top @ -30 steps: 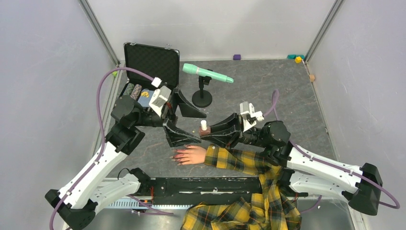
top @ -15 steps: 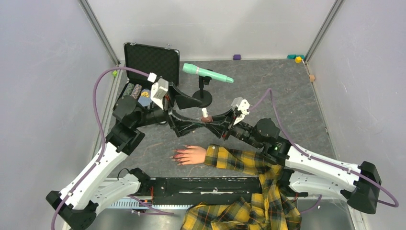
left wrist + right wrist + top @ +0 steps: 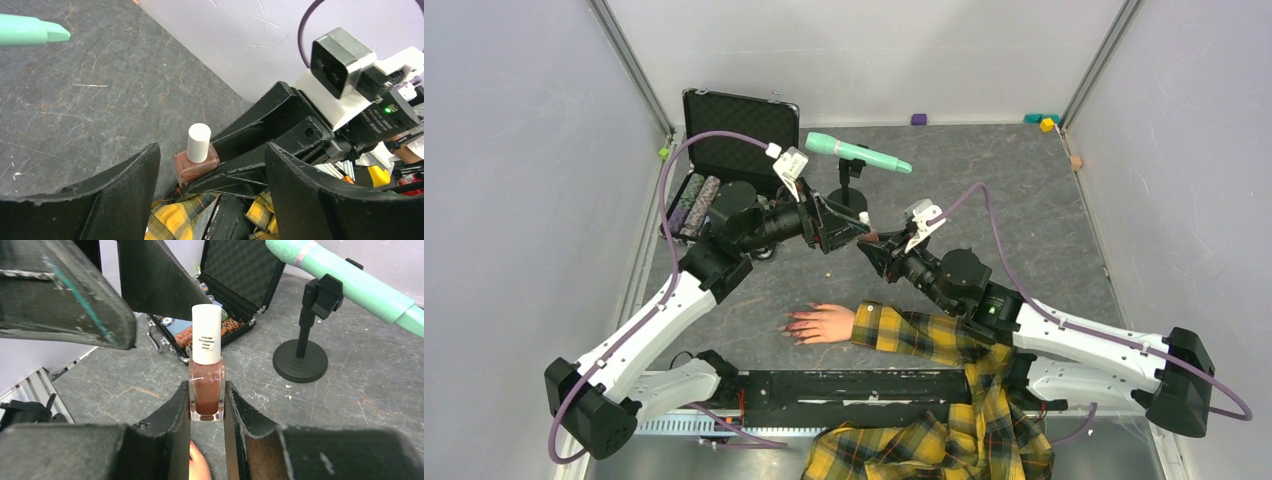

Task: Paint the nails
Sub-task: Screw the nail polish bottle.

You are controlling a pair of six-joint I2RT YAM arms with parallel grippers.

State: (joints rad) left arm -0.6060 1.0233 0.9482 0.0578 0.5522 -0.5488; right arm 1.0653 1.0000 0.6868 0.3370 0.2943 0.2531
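The pale mannequin hand point(image 3: 826, 322) lies flat in a yellow plaid sleeve point(image 3: 914, 333), and its red nails point(image 3: 793, 325) point left. Above and behind it, my right gripper point(image 3: 871, 243) point(image 3: 207, 390) is shut on the glass body of a brownish polish bottle point(image 3: 870, 235) point(image 3: 206, 392) and holds it upright. The bottle's white cap point(image 3: 198, 142) point(image 3: 206, 340) is on. My left gripper point(image 3: 849, 226) point(image 3: 212, 150) is open, its jaws standing on either side of the cap with a gap on each side. A sliver of the hand point(image 3: 197, 465) shows under the bottle.
An open black case point(image 3: 739, 125) with poker chips lies at the back left. A mint microphone point(image 3: 856, 152) sits on a black stand point(image 3: 846, 205) just behind both grippers. Small coloured cubes point(image 3: 1047, 125) lie by the back wall. Plaid cloth point(image 3: 924, 450) hangs over the near edge.
Both grippers sank and moved back, away from the hand. The right one carried the bottle along. The left one swung right around the cap and its jaws narrowed slightly.
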